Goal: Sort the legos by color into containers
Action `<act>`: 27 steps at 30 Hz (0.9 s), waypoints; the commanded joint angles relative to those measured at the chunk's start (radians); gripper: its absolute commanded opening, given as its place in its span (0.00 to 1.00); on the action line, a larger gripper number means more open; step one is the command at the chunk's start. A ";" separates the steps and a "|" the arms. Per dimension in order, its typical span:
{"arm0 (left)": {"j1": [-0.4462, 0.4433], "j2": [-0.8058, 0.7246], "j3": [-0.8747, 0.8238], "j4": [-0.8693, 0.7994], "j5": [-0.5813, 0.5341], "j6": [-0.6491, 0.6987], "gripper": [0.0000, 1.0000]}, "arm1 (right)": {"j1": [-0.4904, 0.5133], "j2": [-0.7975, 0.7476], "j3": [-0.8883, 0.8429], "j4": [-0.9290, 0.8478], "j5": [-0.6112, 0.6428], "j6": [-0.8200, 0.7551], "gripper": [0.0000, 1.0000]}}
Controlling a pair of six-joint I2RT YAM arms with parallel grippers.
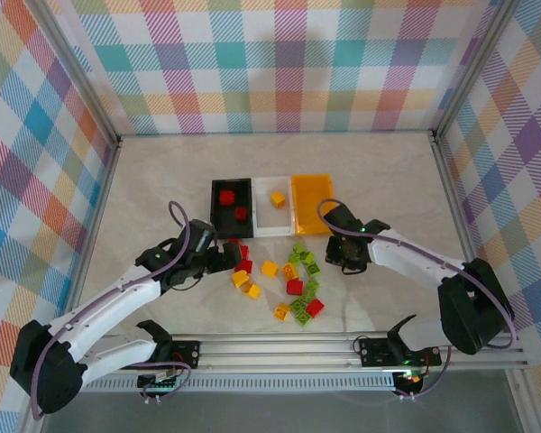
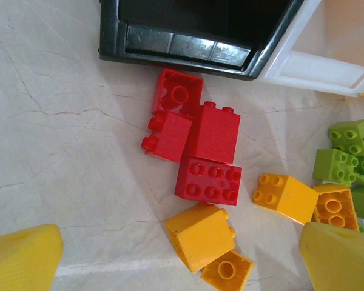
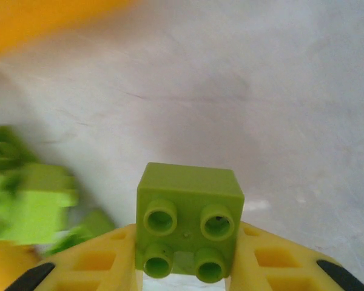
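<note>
Sorting has barely got going, by my reckoning. Two red bricks lie in the black bin and one yellow brick lies in the white bin. I can make out nothing yet in the orange bin. So red goes to black and yellow to white, which I take to leave orange for the greens.

Most of the work sits on the table. A loose scatter of bricks in red, yellow and lime green is spread just in front of the three bins, between my two arms. They far outnumber the three already put away.

My right claw is pinched on a lime green brick. One finger presses each side and the studs face my wrist camera. From above, that claw sits close to the near end of the orange bin, beside the green end of the scatter. The brick looks lifted clear of the table, though I cannot be sure how high. I judge this one is on its way to the orange bin, and it would be the first green put away.

My left claw is spread wide and grips nothing. It hangs over a tight cluster of red pieces just outside the black bin's near wall, with yellow ones right beside them. Those reds look like my next pick on that side, since their bin is only a short lift away. After that come the other yellows, then the greens.
</note>
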 commanded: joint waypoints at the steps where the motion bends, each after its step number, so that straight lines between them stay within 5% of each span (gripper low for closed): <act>1: -0.003 -0.036 -0.009 -0.017 0.004 0.009 1.00 | -0.002 0.018 0.117 0.024 -0.036 -0.100 0.33; 11: -0.003 -0.075 -0.023 -0.067 0.017 -0.016 1.00 | -0.086 0.386 0.489 0.063 0.006 -0.137 0.40; 16: -0.003 -0.106 -0.028 -0.093 0.023 -0.016 1.00 | -0.102 0.468 0.619 0.023 -0.013 -0.163 0.70; 21: -0.004 -0.114 -0.038 -0.101 0.041 -0.016 1.00 | -0.069 0.338 0.506 0.047 -0.036 -0.166 0.73; 27: -0.005 -0.116 -0.053 -0.100 0.031 -0.026 1.00 | 0.025 0.116 0.159 0.080 -0.073 -0.105 0.73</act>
